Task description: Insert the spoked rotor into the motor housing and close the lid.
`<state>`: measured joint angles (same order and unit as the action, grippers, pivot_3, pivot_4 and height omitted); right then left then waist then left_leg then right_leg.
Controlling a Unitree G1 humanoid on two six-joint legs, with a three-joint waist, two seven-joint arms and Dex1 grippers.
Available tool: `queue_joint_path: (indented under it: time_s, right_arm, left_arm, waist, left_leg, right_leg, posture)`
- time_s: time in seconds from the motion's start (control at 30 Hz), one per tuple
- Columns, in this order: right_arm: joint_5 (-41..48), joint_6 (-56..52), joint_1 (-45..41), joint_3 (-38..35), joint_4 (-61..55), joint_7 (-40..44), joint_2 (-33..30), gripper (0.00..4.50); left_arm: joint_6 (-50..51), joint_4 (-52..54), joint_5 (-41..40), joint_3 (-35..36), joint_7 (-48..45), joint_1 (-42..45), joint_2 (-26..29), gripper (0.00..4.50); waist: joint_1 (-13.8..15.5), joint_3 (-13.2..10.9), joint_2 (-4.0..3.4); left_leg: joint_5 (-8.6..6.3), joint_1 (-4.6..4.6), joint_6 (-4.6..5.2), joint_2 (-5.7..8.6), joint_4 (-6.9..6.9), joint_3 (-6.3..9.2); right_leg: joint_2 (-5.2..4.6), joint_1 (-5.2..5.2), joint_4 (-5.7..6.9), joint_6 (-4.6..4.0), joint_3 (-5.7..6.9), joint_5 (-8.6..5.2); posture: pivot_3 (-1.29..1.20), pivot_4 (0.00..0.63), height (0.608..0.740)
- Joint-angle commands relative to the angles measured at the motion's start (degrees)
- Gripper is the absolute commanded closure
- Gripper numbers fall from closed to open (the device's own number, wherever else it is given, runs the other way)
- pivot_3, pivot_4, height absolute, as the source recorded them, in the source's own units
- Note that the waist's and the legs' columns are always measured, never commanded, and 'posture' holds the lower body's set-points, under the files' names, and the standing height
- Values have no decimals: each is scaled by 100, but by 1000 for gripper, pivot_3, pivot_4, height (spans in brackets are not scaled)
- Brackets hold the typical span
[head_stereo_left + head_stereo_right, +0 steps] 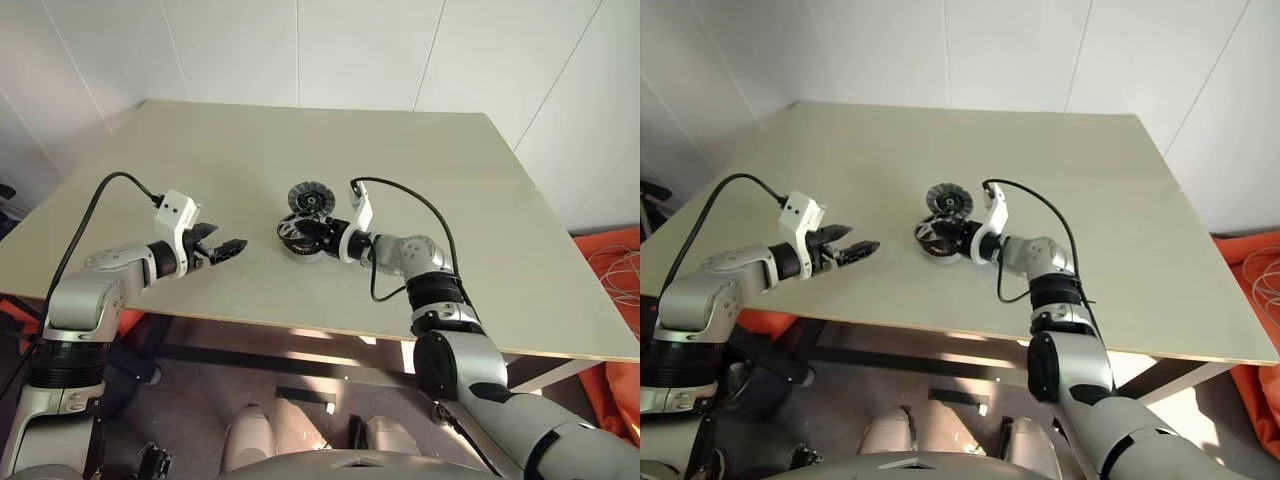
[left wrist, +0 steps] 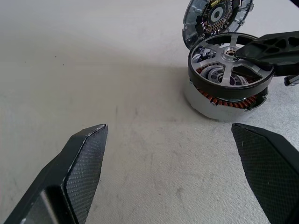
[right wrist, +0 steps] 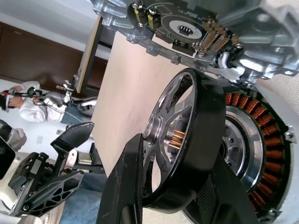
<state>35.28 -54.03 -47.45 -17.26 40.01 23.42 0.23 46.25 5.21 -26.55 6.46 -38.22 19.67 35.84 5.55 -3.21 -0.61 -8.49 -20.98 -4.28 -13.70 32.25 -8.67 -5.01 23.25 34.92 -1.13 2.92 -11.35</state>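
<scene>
Two grippers: both over a pale table (image 1: pixel 200 150), near the middle of the head view.
Left gripper (image 1: pixel 232 247): left of centre in the head view, fingers spread wide with nothing between them, hovering over bare tabletop; well apart from the parts.
Left fingertips (image 2: pixel 88 144): in the left wrist view they frame an empty stretch of table, with the parts at the upper right of the frame.
Right gripper (image 1: pixel 306 236): centre of the head view, partly closed on the spoked rotor (image 2: pixel 230 61); one finger lies across the spoked face, the other against the far side of the wheel.
Spoked rotor: black rim, silver spokes, held tilted over the motor housing (image 2: pixel 219 103) (its lower edge looks to rest on the cup, its other edge lifted; not seated flat).
Motor housing: silver cup on the table, copper windings showing below the rotor's rim in both wrist views.
Lid (image 1: pixel 310 196): just behind the housing, toward the upper middle of the head view; leaning on edge, inner face with a dark ring showing.
Person (image 3: pixel 28 100): far left of the right wrist view, in a white top, beyond the table edge.
</scene>
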Motion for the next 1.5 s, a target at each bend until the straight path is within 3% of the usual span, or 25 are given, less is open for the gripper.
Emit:
queue_joint_path:
  time_s: [0.03,0.1,0.43,1.5]
  right_arm:
    - [36,86,-87,-16,-85,61,17,3243]
    - [3,110,-89,-28,-44,66,-5,3243]
    - [-98,229,-79,-39,-1,47,-34,9]
    - [249,179,202,-138,-1268,310,-174,9]
  left_arm:
    - [-44,211,-21,151,20,27,88,0]
    - [-47,221,-19,153,22,16,92,0]
    - [-59,220,-10,139,13,15,99,0]
    - [-93,146,4,67,-30,81,60,0]
  waist:
    - [1,0,0]
    - [1,0,0]
    - [0,2,3]
    - [1,2,2]
  left_leg:
    - [0,0,0,0,0,0]
    - [0,0,0,0,0,0]
    - [-2,9,3,0,2,0]
    - [-2,2,3,-1,2,3]
  right_leg:
    - [0,0,0,0,0,0]
    - [0,0,0,0,0,0]
    - [0,-7,2,0,0,0]
    - [1,-4,3,1,1,-1]
  posture:
    - [0,0,740]
    - [0,0,740]
    - [0,0,740]
    - [0,0,740]
